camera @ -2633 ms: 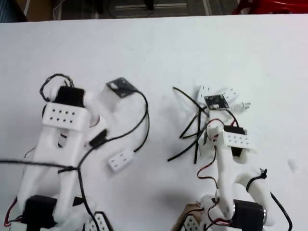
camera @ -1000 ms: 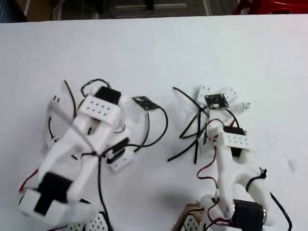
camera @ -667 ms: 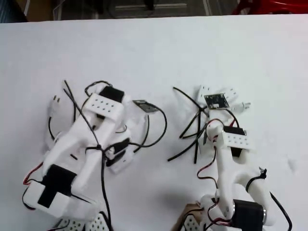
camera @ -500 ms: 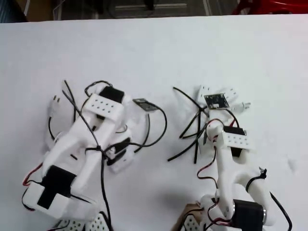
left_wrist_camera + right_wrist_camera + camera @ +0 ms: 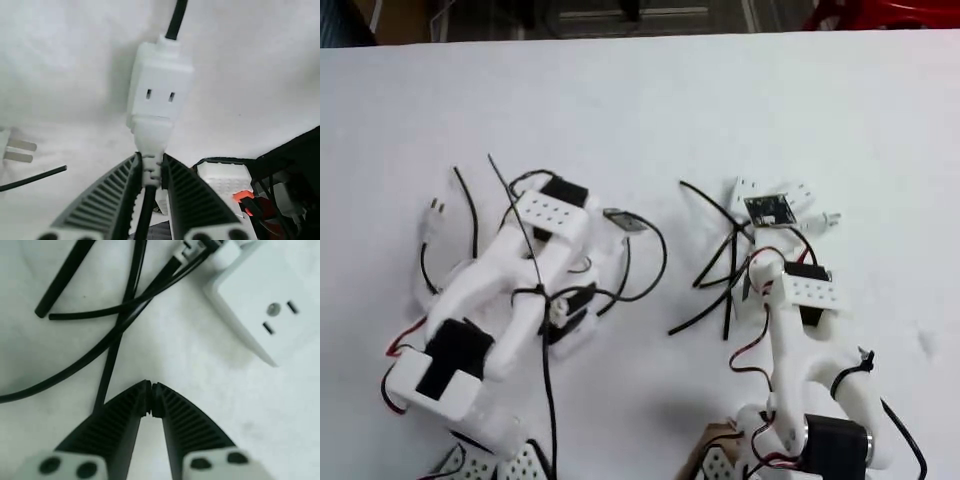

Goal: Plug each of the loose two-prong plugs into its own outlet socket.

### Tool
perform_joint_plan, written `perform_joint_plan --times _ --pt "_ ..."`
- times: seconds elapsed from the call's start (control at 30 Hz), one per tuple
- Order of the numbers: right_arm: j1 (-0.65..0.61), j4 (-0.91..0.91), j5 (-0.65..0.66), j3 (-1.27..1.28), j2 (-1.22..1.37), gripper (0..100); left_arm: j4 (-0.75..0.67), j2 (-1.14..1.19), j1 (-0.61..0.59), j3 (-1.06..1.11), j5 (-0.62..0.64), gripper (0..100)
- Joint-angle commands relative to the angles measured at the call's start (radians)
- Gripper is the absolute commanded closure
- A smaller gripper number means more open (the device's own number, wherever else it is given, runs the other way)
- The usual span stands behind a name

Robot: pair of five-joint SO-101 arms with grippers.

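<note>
Left gripper [image 5: 150,161] and its plug [image 5: 149,136] now down against the outlet socket [image 5: 160,90]

Left tool [image 5: 151,172]: dark grey plastic, ribbed inner faces, matt. White plug [image 5: 150,137] between its fingers: smooth plastic, slight sheen. Outlet block [image 5: 159,82] just ahead: same white plastic. Loose plug prongs [image 5: 17,150] off to side: dull metal. Bench [image 5: 250,60]: white, matt. Cables [image 5: 115,305] ahead of right tool [image 5: 151,399]: black matt sheathing.
</note>
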Motion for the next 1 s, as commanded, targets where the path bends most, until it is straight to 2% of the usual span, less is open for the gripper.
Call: perform_joint_plan --times 0.0,0.07,0.33,0.73,0.97 --pt "0.005 -0.008 0.008 -0.005 -0.001 97.4 -0.005 0.002 -0.001 -0.031 0.003 90" --pt "0.005 -0.008 0.008 -0.005 -0.001 97.4 0.002 0.002 -0.001 -0.031 0.003 86" --pt "0.008 -0.008 0.008 -0.003 -0.001 97.4 -0.026 0.004 -0.001 -0.023 0.002 85" --pt "0.008 -0.008 0.008 -0.003 -0.001 97.4 -0.23 0.001 -0.036 0.06 -0.002 85" --pt "0.007 -0.008 0.008 -0.003 -0.001 97.4 -0.362 0.008 -0.084 0.144 -0.091 85"
